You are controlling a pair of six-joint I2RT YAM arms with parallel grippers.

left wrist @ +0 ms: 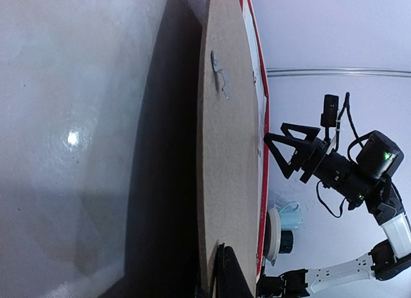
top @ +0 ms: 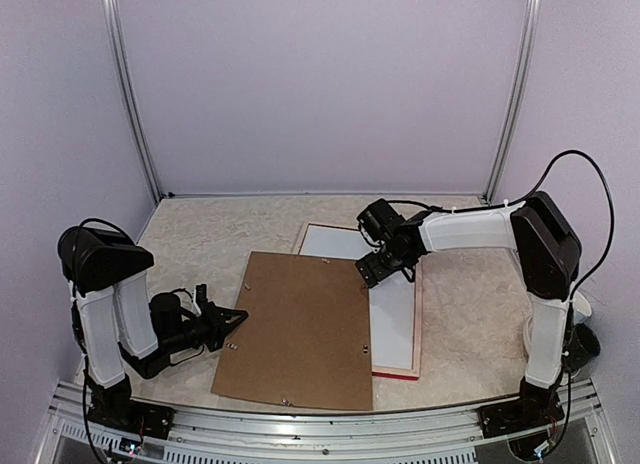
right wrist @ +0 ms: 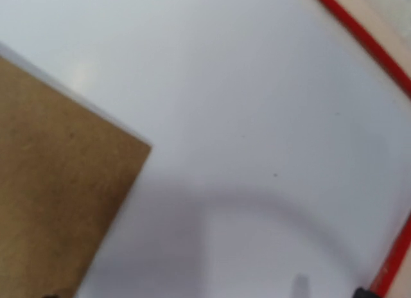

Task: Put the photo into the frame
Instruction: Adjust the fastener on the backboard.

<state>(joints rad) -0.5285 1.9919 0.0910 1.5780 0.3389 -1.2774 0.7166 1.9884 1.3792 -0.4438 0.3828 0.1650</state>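
Lab booth; blank walls (top: 320,84), aluminium posts (top: 130,94)

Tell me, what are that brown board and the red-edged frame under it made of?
The brown board looks like matte pressed fibreboard: uniform tan, faintly speckled, thin edge. The frame seems to be pale wood with red paint along its edge, though I cannot be sure.

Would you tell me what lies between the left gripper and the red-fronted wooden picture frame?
The flat brown backing board, seen in the top view: the left gripper pinches its left edge, and its right side overlaps the picture frame.
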